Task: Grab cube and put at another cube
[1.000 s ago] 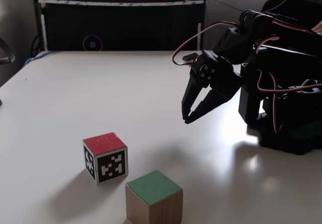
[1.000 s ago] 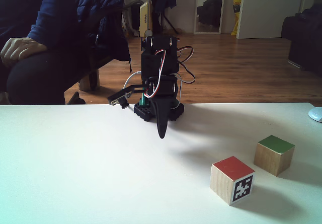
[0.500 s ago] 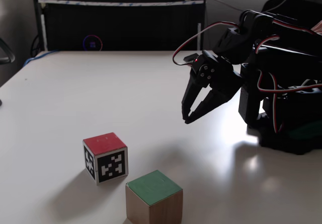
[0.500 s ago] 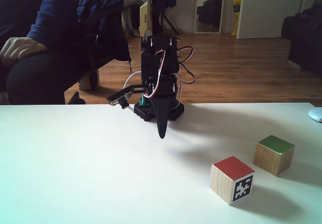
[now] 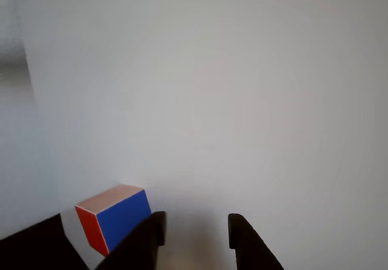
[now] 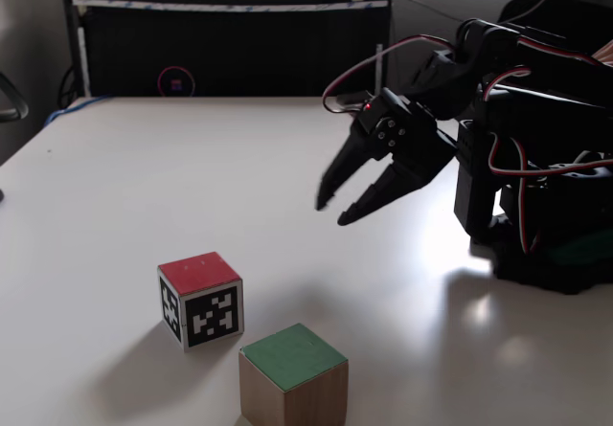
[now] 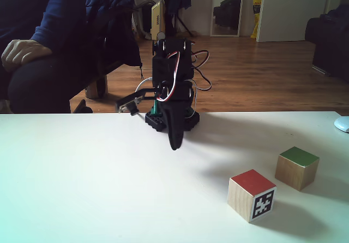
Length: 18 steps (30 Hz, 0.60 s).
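Fingers are spread and holding nothing: gripper (image 6: 329,213) hangs in the air above the surface (image 6: 144,177), tips angled down and toward the cubes. The cube (image 6: 293,376), wood with the green top, sits at the near edge of a fixed view, down and a little left of the fingertips, well apart from them. The another cube (image 6: 201,301), red top with a black-and-white marker face, stands just beside it on the left, with a small gap, not touching. In the other fixed view the cube (image 7: 296,167) lies far to the right of the gripper (image 7: 174,143), with the another cube (image 7: 251,194) nearer the camera and left of it. In the other view I see the fingers (image 5: 241,239) framing bare surface, and the another cube (image 5: 114,216) just left of the left finger, red and blue faces showing. So I judge I'm aimed more at the wrong block; the target lies off past it. The cube is square, so no long axis to align to. Next I need to swing toward the green one and reach out further before I lower.
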### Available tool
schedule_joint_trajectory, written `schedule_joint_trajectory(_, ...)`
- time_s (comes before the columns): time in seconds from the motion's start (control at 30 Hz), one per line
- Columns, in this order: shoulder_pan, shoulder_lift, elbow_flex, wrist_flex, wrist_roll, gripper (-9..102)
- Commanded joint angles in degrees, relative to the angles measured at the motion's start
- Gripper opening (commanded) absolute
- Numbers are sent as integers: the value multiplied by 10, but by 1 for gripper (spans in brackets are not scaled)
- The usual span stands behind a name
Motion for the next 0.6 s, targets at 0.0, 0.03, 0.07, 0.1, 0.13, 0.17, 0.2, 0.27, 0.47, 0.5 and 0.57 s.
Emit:
schedule_joint_trajectory(0.0,-28,3,-47,2,-8,21)
schedule_joint_trajectory(0.03,-46,3,-67,10,-6,23)
schedule_joint_trajectory(0.07,-64,3,-87,16,-3,24)
schedule_joint_trajectory(0.1,-89,2,-107,22,-3,24)
schedule_joint_trajectory(0.13,-115,-3,-129,28,-5,24)
schedule_joint_trajectory(0.17,-140,-16,-155,31,-4,24)
schedule_joint_trajectory(0.2,-161,-40,-184,33,-2,24)
schedule_joint_trajectory(0.27,-198,-130,-260,44,12,25)
schedule_joint_trajectory(0.47,-273,-470,-512,118,37,31)
schedule_joint_trajectory(0.5,-285,-518,-547,131,46,32)
schedule_joint_trajectory(0.57,-309,-598,-605,156,60,35)
